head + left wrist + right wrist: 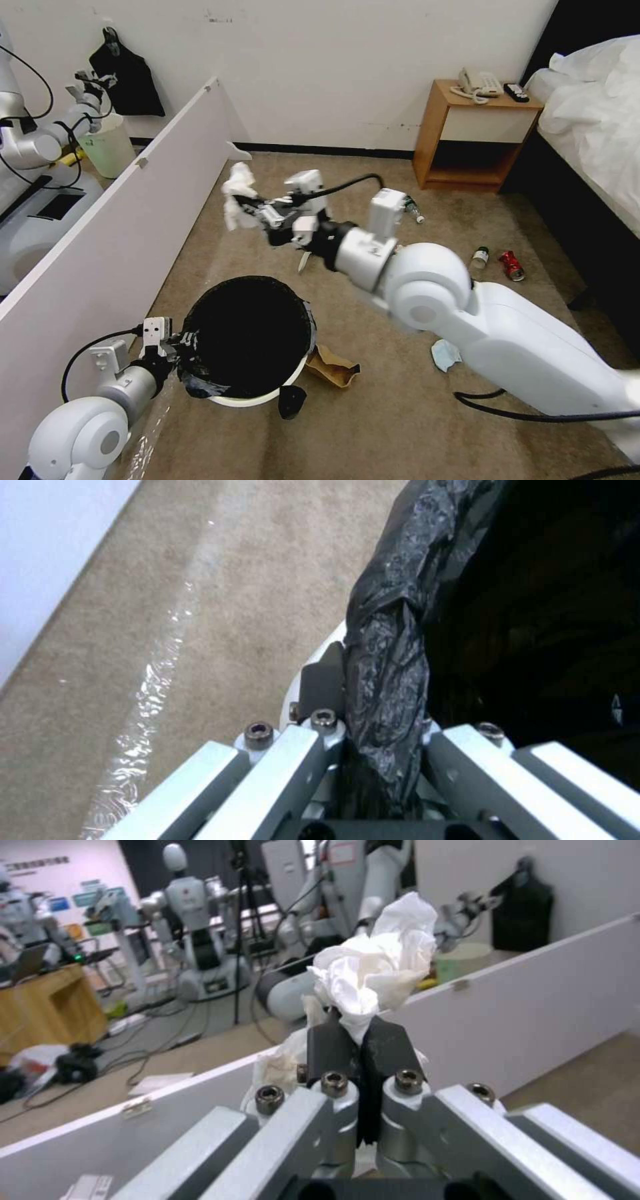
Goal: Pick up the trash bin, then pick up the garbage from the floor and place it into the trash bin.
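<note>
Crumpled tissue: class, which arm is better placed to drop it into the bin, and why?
The right. The right gripper is shut on the crumpled tissue, just beyond the trash bin; the left gripper is clamped on its rim.

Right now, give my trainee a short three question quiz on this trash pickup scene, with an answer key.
1. True or false: the right tool is shut on the crumpled white tissue.
2. What does the left tool grip? A) the red can B) the rim of the trash bin C) the brown cardboard scrap
3. Fill in: the tissue hangs in the air beyond the bin's far side, not yet over its ____.

Key: 1 true; 2 B; 3 opening.
</note>
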You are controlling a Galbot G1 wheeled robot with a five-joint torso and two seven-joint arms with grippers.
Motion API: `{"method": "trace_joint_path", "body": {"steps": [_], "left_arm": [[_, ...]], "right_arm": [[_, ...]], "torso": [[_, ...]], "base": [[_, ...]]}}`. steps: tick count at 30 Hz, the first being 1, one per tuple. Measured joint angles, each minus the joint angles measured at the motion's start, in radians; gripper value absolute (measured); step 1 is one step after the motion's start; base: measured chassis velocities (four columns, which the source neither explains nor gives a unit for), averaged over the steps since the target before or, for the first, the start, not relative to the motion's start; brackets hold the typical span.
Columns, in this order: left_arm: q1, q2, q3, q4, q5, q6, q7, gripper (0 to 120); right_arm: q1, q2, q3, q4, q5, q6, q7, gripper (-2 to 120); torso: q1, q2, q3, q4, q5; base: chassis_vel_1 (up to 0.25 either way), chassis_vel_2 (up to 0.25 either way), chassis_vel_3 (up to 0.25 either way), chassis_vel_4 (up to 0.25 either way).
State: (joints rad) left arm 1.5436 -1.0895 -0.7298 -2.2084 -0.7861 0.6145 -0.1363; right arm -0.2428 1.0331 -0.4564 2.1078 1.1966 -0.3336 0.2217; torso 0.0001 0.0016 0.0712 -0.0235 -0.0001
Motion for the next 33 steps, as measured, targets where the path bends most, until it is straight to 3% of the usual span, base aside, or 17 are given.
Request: {"method": "trace_joint_path", "body": {"steps": [9,23,33], "left_arm": [[-0.001,0.001,-0.020,-0.002,0.012,0.002,-0.007,2],[-0.003,0.005,-0.031,0.000,0.038,0.002,0.018,2],[0.009,0.000,-0.034,-0.017,0.072,0.000,0.039,2]], "right_arm": [[0.004,0.008,-0.084,-0.011,-0.007,-0.026,0.011,0],[0.020,-0.042,-0.142,0.025,0.079,-0.138,0.059,0],[0.021,-0.025,-0.166,0.014,0.134,-0.190,0.126,0]], "torso": [[0.000,0.000,0.000,-0.0002,0.0002],[0.000,0.000,0.000,-0.0001,0.0002],[0.000,0.000,0.000,-0.0001,0.0002]], "base": [[0.000,0.000,0.000,0.000],[0.000,0.000,0.000,0.000],[0.000,0.000,0.000,0.000]]}}
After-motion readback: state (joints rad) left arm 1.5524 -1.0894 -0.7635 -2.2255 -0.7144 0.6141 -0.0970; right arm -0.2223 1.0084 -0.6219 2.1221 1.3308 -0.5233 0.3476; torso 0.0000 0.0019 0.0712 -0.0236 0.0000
